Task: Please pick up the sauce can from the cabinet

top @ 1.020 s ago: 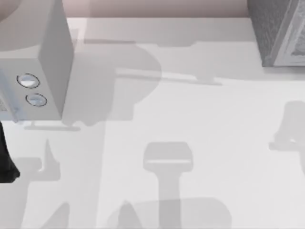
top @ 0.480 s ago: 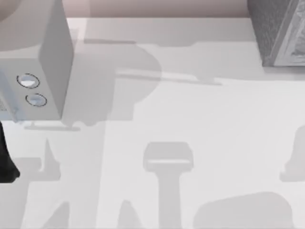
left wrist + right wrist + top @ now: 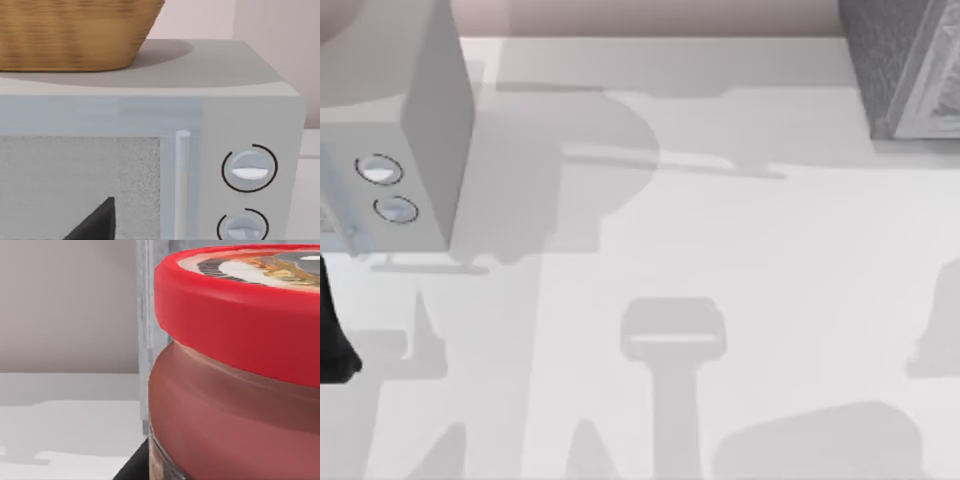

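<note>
Left arm dark at table's left edge, right claw finger low in its wrist view

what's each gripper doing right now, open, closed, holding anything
Left gripper: cannot be told; its wrist camera faces the microwave.
Right gripper: cannot be told; the sauce can sits right up against its wrist camera.

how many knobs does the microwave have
2. The upper knob and the lower knob sit one above the other on the microwave front panel, beside the door handle. The lower one is cut off, so more may be hidden.
</note>
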Tool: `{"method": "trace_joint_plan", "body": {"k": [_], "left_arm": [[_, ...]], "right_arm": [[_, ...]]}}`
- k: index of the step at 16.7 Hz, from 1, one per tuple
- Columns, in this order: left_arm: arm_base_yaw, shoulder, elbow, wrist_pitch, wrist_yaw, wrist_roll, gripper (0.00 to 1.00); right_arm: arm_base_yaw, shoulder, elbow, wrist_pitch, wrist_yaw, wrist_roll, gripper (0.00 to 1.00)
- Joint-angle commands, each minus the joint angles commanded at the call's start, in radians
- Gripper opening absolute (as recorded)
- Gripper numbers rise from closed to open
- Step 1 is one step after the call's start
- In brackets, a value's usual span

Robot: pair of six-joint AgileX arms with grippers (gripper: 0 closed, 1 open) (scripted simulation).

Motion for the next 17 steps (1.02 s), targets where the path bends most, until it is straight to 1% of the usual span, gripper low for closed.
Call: {"method": "trace_joint_plan", "body": {"k": [3, 6, 9, 17], "left_arm": [[0.000, 0.000, 0.000, 0.000, 0.000, 0.000, 1.00], [0.000, 0.000, 0.000, 0.000, 0.000, 0.000, 1.00], [0.000, 0.000, 0.000, 0.000, 0.000, 0.000, 1.00], [0.000, 0.000, 0.000, 0.000, 0.000, 0.000, 1.00]], "right_arm": [[0.033, 0.126, 0.073, 0.110, -0.014, 0.000, 0.00], [0.090, 0.347, 0.175, 0.268, -0.041, 0.000, 0.00], [0.162, 0.648, 0.291, 0.452, -0.078, 0.002, 0.00], [0.362, 1.571, 0.605, 0.961, -0.176, 0.011, 0.00]]}}
